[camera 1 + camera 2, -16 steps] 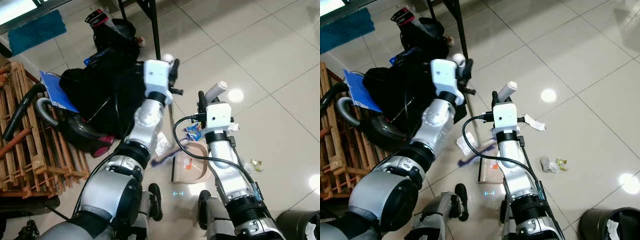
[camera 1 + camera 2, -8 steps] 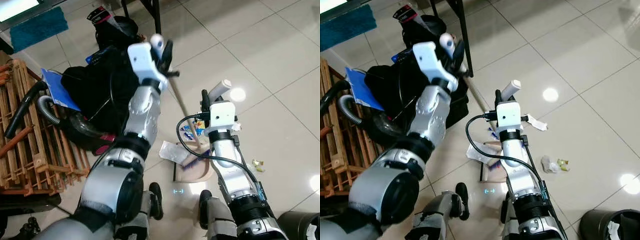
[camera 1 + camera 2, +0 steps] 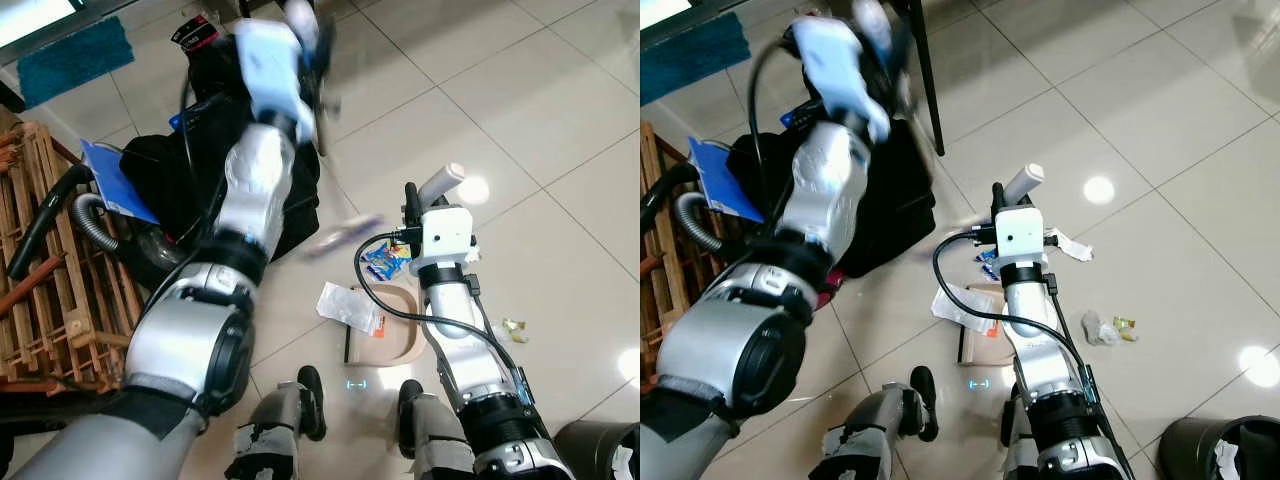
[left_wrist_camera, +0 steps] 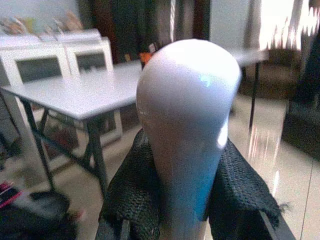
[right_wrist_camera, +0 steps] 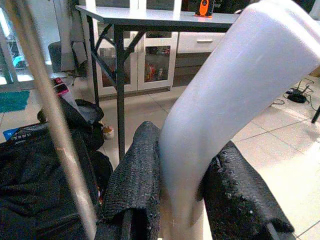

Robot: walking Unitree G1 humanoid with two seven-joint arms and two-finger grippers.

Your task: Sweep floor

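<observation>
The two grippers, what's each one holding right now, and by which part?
The left gripper is shut on the rounded top end of the broom handle. The right gripper is shut on the white dustpan handle, low on its grip.

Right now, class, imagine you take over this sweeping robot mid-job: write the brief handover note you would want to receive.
Left gripper: shut on the broom handle, arm raised high; broom head blurred, off the floor.
Right gripper: shut on the dustpan handle, dustpan resting on the tiles.
Done: a white wrapper lies at the pan's edge.
Left: blue packet beside the pan, white scrap and small bits to the right. Bin at lower right.
</observation>
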